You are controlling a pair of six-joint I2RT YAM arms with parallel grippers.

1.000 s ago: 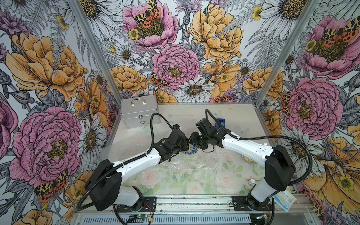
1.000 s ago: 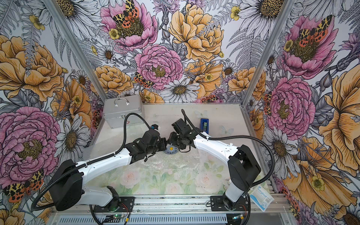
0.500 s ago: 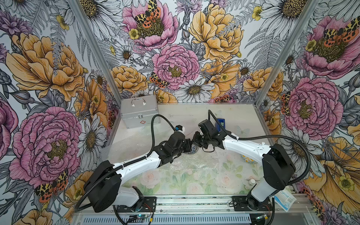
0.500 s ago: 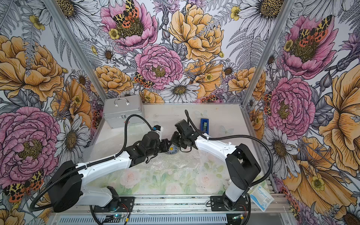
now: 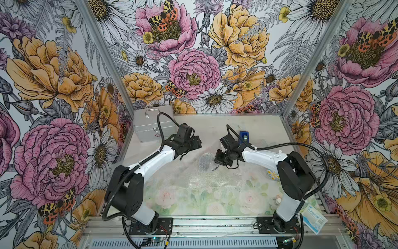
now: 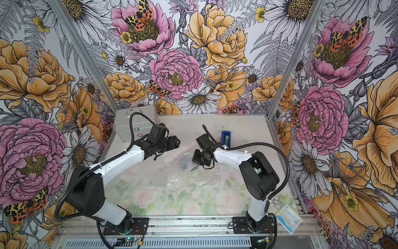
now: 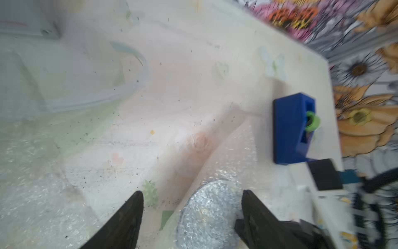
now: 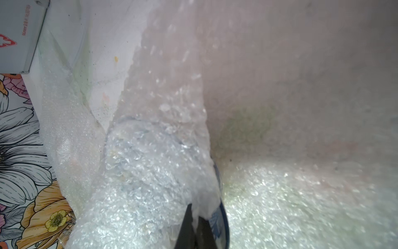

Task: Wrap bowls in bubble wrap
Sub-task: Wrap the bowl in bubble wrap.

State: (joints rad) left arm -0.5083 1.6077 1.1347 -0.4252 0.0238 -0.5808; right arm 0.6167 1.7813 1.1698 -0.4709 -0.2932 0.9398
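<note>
One bowl (image 5: 205, 160) (image 6: 187, 160) lies mid-table under a fold of bubble wrap (image 5: 204, 181) (image 6: 183, 181), showing as a grey-blue disc. My right gripper (image 5: 216, 165) (image 6: 193, 166) (image 8: 196, 217) is shut on the wrap at the bowl's right rim; the blue rim (image 8: 219, 215) shows beside the fingers. The left gripper (image 5: 197, 142) (image 6: 175, 143) (image 7: 191, 194) stands open, holding nothing, drawn back to the left of the covered bowl (image 7: 206, 215). A second bowl (image 5: 272, 174) peeks out beside the right arm's elbow.
A silver case (image 5: 150, 129) stands at the back left corner. A blue tape dispenser (image 5: 244, 136) (image 7: 290, 129) sits behind the right gripper. A surgical packet (image 5: 314, 217) lies at the front right edge. Patterned walls close in three sides.
The left gripper opened and pulled back left, away from the bowl. The right gripper shut on the wrap at the bowl's rim. Wrap now covers the bowl.
</note>
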